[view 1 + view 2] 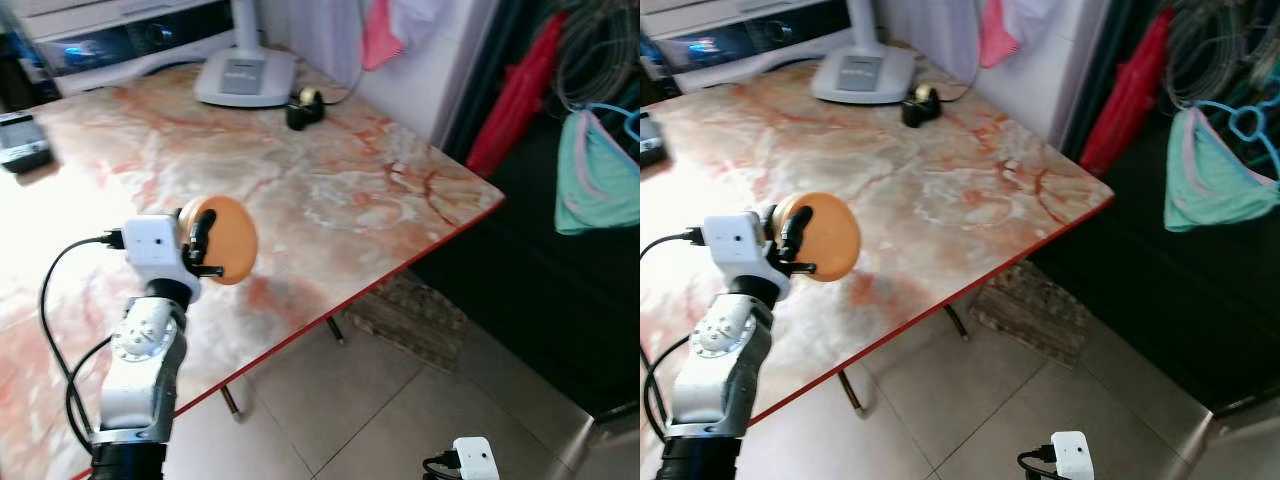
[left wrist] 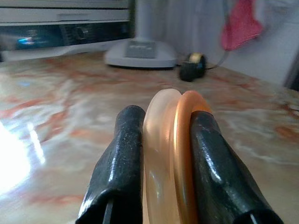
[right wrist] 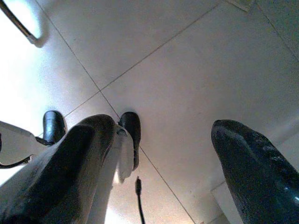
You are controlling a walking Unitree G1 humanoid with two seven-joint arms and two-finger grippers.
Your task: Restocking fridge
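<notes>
Left wrist view: orange disc (image 2: 180, 154) pinched edge-on between the left fingers (image 2: 117, 172).

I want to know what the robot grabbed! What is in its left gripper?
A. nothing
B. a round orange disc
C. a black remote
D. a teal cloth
B: the left gripper is shut on a round orange disc, held above the table.
</notes>
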